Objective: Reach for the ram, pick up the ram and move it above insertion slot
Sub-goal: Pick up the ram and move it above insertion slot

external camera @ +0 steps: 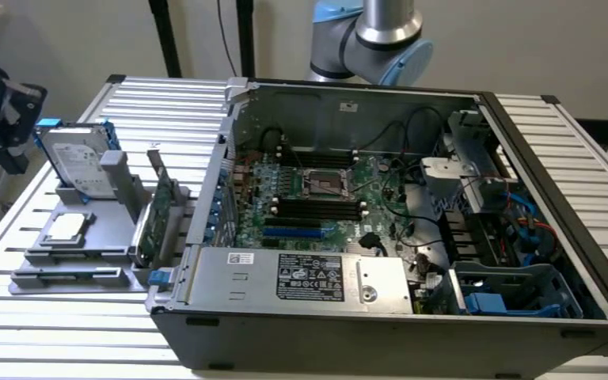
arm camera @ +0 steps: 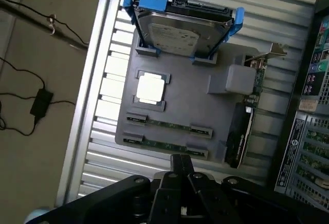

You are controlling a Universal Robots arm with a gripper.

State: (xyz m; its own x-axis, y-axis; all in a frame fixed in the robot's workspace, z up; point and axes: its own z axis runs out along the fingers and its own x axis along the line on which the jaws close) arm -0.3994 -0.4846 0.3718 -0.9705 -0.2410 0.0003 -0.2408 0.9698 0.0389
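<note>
Gripper [arm camera: 182, 161] sits closest to the wrist camera: black body, both fingers [arm camera: 177, 168] pressed together at the tip, closed with nothing between them. It hangs above the slatted metal table [external camera: 51, 332], just off the edge of the grey fixture tray [arm camera: 198, 106], apart from everything on it. Exterior view shows a silver and pale-blue arm joint [external camera: 389, 36] behind the open computer case [external camera: 389, 340]. Nearest thing to the fingertips is the ram [arm camera: 165, 146]: a thin green strip seen edge-on, standing in the tray's outermost row between two grey end clips, untouched. Chips on it can't be made out from this angle. A second stick [arm camera: 169, 126] of the same look sits in the next row, parallel and just beside it. Further along the tray are a silver CPU [arm camera: 151, 88] in a square pocket and a hard drive [arm camera: 177, 34] in a blue carrier standing on edge at the far end. A wider expansion card [arm camera: 245, 126] stands along the tray's side facing the case
</note>
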